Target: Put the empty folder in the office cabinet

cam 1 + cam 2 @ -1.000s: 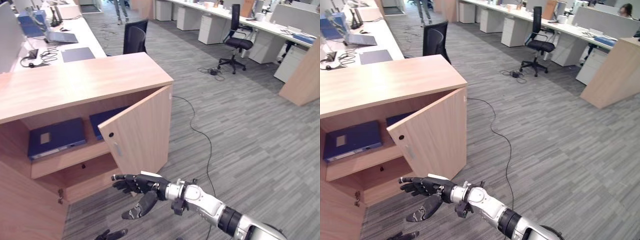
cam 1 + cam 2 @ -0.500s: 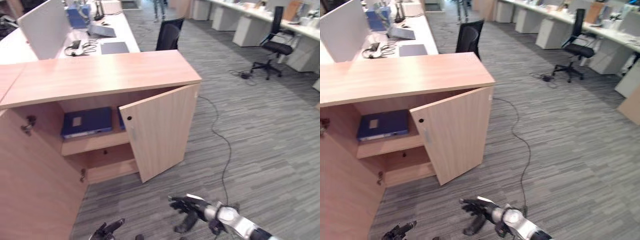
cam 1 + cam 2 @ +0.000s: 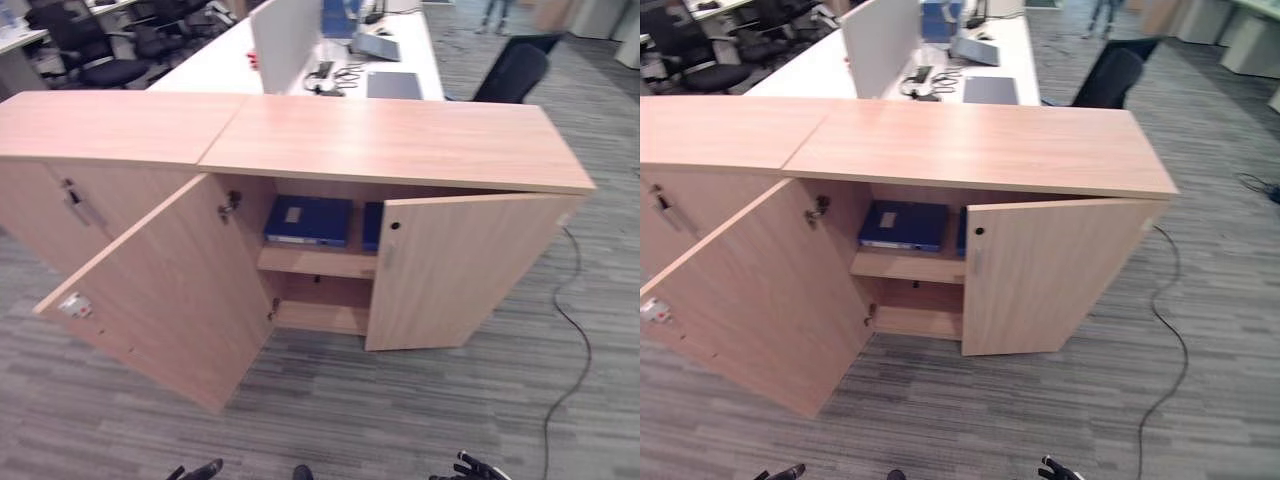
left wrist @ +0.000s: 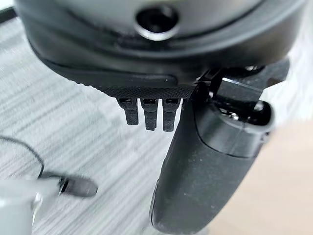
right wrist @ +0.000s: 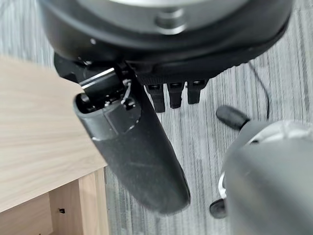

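Cabinet (image 3: 400,140), frame centre, both doors swung open for access; blue folder (image 3: 308,220) lies on its shelf. Left hand (image 4: 205,161) and right hand (image 5: 132,142), apparently relaxed, hold nothing.

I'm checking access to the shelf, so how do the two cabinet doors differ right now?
The left door is swung far out, its front edge well away from the cabinet; the right door is only partly open. The left door bears a small white tag near its outer corner; the right door shows a dark round hole near its top. Both are light wood.
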`<state>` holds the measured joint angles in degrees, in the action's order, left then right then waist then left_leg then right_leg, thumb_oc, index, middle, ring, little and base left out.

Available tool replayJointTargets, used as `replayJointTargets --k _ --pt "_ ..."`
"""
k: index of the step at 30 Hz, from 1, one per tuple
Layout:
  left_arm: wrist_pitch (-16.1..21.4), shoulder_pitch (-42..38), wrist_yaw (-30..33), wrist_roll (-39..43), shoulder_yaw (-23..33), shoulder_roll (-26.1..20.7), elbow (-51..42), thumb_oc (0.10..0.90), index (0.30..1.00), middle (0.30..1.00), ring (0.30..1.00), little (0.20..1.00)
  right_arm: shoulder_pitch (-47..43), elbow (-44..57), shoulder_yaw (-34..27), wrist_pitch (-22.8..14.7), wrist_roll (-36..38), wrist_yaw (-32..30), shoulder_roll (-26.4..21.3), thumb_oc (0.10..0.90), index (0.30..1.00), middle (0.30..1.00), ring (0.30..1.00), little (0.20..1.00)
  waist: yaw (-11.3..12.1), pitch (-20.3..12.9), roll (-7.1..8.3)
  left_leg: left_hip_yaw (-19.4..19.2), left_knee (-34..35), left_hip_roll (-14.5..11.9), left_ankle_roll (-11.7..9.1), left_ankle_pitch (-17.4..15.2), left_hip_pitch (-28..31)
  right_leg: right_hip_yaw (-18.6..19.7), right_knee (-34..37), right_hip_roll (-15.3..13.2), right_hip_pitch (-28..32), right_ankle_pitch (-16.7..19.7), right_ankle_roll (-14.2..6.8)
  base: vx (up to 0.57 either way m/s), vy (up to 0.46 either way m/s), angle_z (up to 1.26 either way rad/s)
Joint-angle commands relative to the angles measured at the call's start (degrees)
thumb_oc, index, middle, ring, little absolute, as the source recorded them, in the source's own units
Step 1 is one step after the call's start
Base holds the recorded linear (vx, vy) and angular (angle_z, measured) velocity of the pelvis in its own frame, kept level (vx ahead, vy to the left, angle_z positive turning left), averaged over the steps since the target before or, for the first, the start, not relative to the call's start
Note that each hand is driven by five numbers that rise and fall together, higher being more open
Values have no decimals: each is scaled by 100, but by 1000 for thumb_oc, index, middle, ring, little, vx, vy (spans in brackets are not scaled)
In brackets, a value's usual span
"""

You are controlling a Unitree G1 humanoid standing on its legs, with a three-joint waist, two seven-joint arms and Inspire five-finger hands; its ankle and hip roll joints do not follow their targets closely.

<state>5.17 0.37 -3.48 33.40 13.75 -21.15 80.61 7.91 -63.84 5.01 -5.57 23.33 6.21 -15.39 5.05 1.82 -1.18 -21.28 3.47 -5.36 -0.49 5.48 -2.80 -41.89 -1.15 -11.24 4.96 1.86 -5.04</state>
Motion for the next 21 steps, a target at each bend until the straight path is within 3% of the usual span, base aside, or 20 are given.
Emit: replayJointTargets --k 1,9,16,17,18,19,21 --pt "365 -544 204 187 -201 387 -95 800 900 900 900 900 -125 -304 -155 -257 755 -349 327 800 900 900 900 900 -86 -168 263 -337 128 -17 -359 -81 -181 438 176 -49 156 -439 -115 79 361 31" --pt "445 -531 160 907 34 695 -106 800 900 900 900 900 -70 -470 -320 -282 1064 -322 396 800 900 900 900 900 -47 -218 294 -169 125 548 -125 -385 -179 536 124 -560 195 -147 -384 54 255 7" --pt "675 -513 360 771 161 455 -214 800 900 900 900 900 -127 -325 -390 -390 1259 -333 399 800 900 900 900 900 27 -263 319 -3 123 919 2 -582 -159 518 120 -885 222 251 -621 38 185 14" --pt "761 -596 462 712 188 230 -326 800 900 900 900 900 -119 -240 -385 -426 1241 -327 350 800 900 900 900 900 44 -279 307 1 125 981 20 -625 -134 527 132 -942 213 353 -676 36 148 15" --pt "598 -588 345 678 414 -690 -360 800 900 900 900 900 -85 -116 -465 -427 1183 -204 200 800 900 900 900 900 66 -294 268 -14 127 1032 40 -650 -115 543 145 -983 207 467 -749 35 222 11" --pt "637 -549 355 742 455 -1044 -964 800 900 900 900 900 -27 -35 -607 -451 1160 -220 85 800 900 900 900 900 175 -297 193 24 126 1081 77 -661 -136 486 153 -1028 206 569 -817 22 166 7" --pt "620 -808 391 659 556 -1542 -894 800 900 900 900 900 40 -132 -648 -400 1088 -108 35 800 900 900 900 900 158 -310 166 -5 128 1117 94 -690 -116 521 160 -1058 179 681 -882 15 98 2"
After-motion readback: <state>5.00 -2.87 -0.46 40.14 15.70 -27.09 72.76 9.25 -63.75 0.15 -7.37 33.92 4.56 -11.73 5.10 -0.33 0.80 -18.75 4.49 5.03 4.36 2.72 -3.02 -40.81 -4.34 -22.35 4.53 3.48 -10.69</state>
